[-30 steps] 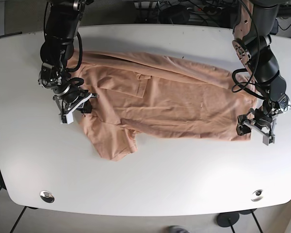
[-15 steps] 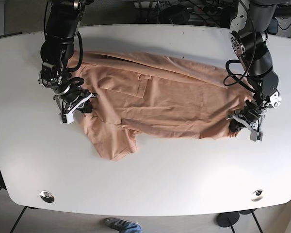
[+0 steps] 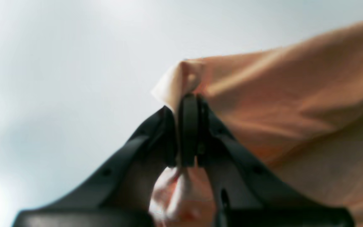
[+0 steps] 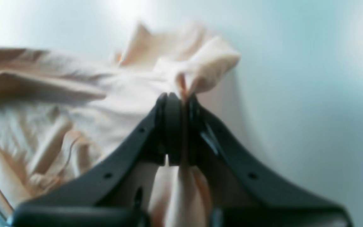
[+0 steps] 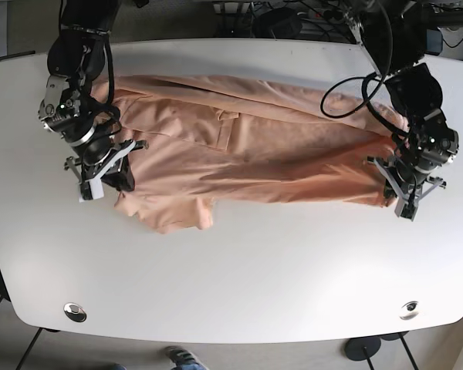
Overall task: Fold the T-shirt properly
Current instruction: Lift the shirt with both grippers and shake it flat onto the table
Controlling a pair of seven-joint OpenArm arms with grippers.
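T-shirt: peach/orange, spread lengthwise across the far half of the white surface, stretched between the two arms. Wrinkled; a flap lies doubled over near the middle-top, and a sleeve pokes out toward the near edge at base view's lower left.

Left pincer: on base view's right, at the shirt's right-hand end. Jaws pressed together w/ a pinch of cloth between them. Wrist view shows a pale corner of fabric sticking up past the tips and more bunched below, behind the jaws. Rest of the cloth runs off to that view's right, draped in soft folds.

Right pincer: on base view's left, at the shirt's left-hand end. Jaws closed narrow on a thin fold of the T-shirt. A pale lobe of cloth curls over just past the tips; more hangs down between the black fingers toward the camera. Crumpled fabric spreads to that view's left.

Cloth tension: the long lower edge runs fairly straight between the two grip pts in base view; the gripped ends are lifted off the surface.

Surface: white, rounded corners, two small round metal fittings near the front edge, one at left and one at right.

Blur: both wrist views soft, fine detail of the seams not readable.
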